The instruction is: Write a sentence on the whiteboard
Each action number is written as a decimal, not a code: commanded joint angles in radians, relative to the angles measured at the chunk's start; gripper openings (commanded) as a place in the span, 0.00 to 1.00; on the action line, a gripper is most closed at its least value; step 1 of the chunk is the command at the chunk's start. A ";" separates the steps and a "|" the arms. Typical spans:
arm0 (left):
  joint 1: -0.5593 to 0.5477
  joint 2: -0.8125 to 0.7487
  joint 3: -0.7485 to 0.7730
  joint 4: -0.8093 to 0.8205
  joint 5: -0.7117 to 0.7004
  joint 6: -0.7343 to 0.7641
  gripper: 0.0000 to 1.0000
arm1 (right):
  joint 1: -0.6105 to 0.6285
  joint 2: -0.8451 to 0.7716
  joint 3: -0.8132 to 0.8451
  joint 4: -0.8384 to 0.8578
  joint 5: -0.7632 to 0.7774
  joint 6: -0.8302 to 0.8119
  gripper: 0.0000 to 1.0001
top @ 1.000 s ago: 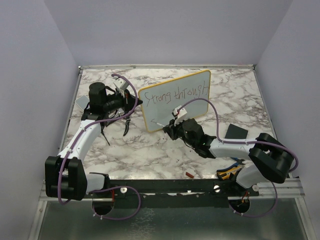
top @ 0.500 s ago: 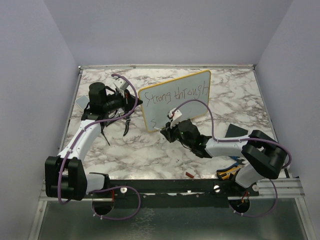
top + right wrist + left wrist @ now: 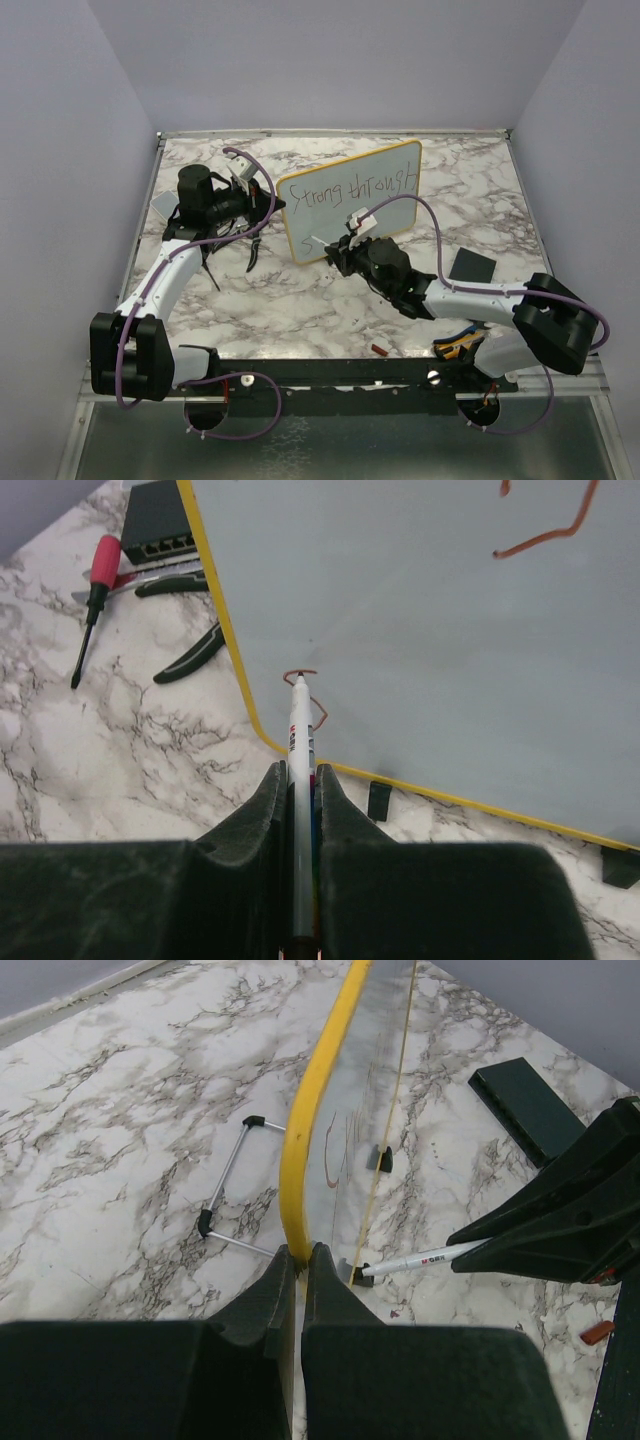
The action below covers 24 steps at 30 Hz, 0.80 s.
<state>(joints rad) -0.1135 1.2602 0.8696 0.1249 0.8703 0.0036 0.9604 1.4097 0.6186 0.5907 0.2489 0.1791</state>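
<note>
Right arm only: versus half a second back, its elbow has swung out toward the lower right of the top view and the wrist has nudged up and right, closer to the board. Left arm hasn't budged.

Marble table (image 3: pixel 280 300) carries the whiteboard (image 3: pixel 335 222), propped on its feet and tilted, upper centre of the top view. Left gripper (image 3: pixel 297 1258) is clamped on the yellow frame at the board's left edge, steadying it. Right gripper (image 3: pixel 298 775) is closed on a white marker (image 3: pixel 299 742). The tip touches the board face near its lower-left corner in the right wrist view, just inside the frame.

sentence (image 3: pixel 350 187): one line is done across the top of the board, upright in the top view, roughly "Strong throught". Line two is barely started, just a small S (image 3: pixel 319 716) at the tip.

Step in hand, my read: moving on from the first letter of line two. Next move likely needs light, steady tip contact for the next letter, a step along the row away from the frame. Left grip has to hold or the board skids. Little margin on the frame side.

Clutter: screwdriver (image 3: pixel 98 575) and pliers (image 3: pixel 185 655), upper left of the right wrist view, off the board, well apart from the stroke.
</note>
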 commanded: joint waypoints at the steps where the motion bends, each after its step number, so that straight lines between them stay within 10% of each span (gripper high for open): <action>1: 0.002 -0.020 -0.014 0.012 -0.028 0.028 0.00 | 0.005 0.017 0.000 -0.012 0.056 -0.025 0.01; 24: 0.002 -0.016 -0.014 0.014 -0.027 0.027 0.00 | 0.005 0.025 -0.017 -0.031 0.209 0.001 0.00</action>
<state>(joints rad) -0.1135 1.2602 0.8692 0.1257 0.8700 0.0036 0.9680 1.4586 0.6182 0.5808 0.3290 0.1810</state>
